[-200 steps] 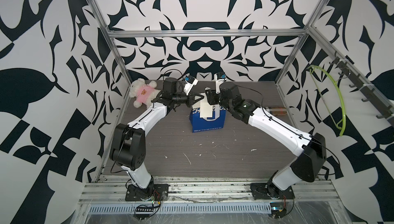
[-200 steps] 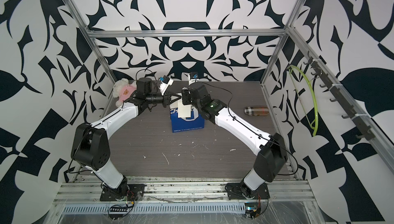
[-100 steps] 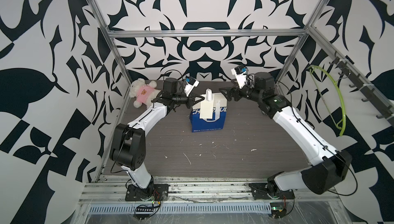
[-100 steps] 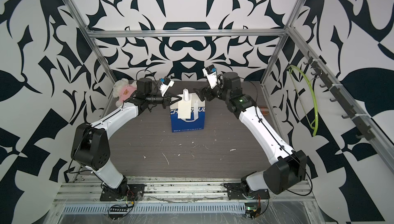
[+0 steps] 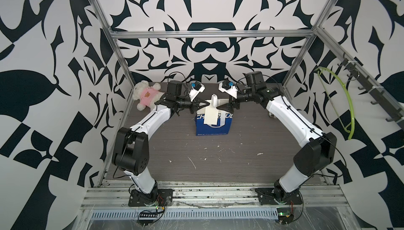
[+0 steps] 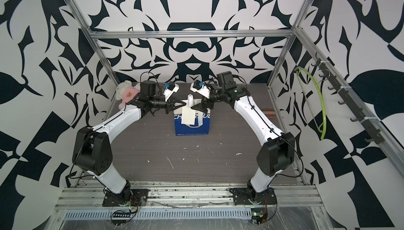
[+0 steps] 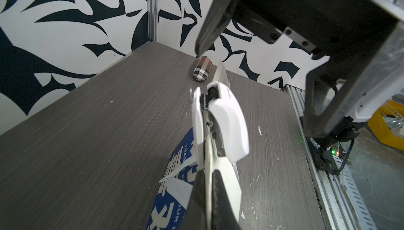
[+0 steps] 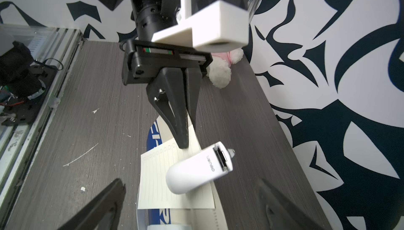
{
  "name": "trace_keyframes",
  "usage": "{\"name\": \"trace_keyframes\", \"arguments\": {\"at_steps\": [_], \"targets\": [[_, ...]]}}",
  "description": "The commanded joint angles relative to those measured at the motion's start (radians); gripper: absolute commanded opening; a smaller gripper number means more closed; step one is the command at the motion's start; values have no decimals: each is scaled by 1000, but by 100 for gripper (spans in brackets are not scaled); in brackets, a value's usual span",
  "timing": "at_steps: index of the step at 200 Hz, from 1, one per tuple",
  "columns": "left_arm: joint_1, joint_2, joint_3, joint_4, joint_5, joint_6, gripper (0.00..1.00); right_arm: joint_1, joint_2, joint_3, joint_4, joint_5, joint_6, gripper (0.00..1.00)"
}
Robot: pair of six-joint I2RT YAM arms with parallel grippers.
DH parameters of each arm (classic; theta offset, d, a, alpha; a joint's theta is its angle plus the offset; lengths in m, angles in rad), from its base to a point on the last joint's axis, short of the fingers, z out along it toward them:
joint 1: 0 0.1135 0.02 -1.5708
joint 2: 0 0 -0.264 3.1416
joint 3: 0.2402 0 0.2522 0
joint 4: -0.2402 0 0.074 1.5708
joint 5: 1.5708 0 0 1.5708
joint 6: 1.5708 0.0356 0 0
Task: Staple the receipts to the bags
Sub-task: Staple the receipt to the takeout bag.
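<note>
The bench (image 5: 196, 152) carries the bag (image 5: 220, 128) upright near the middle of its far edge. Both top views show its blue front, with the lettering partly covered. Both wrist views cut the bag off at the frame edge.

A plush toy (image 5: 145, 95) lies in the far left corner. The right wrist view shows only its paw behind the left arm.

The receipt (image 5: 210, 117) hangs down the bag's front from the top edge. Its ruled lines are legible only in the right wrist view.

The left pincer (image 8: 182, 139) is closed on the bag's top edge at the receipt's upper corner. Whether the slip is pinched too is hard to make out.

The right pincer (image 8: 190, 181) stands wide open, its fingers flanking the stapler (image 8: 196, 172) without touching it. The top views show only one dark finger clearly.

The white stapler sits astride the bag's top edge over the receipt, and where it bites is hidden.

A plaid roll (image 7: 202, 69) lies by the right edge. It is plain in the left wrist view but mostly screened by the right arm from above.
</note>
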Motion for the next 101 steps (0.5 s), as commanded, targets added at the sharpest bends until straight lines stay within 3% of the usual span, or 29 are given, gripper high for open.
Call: {"name": "trace_keyframes", "arguments": {"at_steps": [1, 78, 101], "targets": [[2, -23, 18, -73, 31, 55, 0, 2, 25, 104, -89, -50, -112, 95], [2, -27, 10, -73, 28, 58, 0, 32, 167, 285, -311, -77, -220, 88], [2, -26, 11, -74, 27, 60, 0, 39, 189, 312, -351, -77, -235, 81]]}}
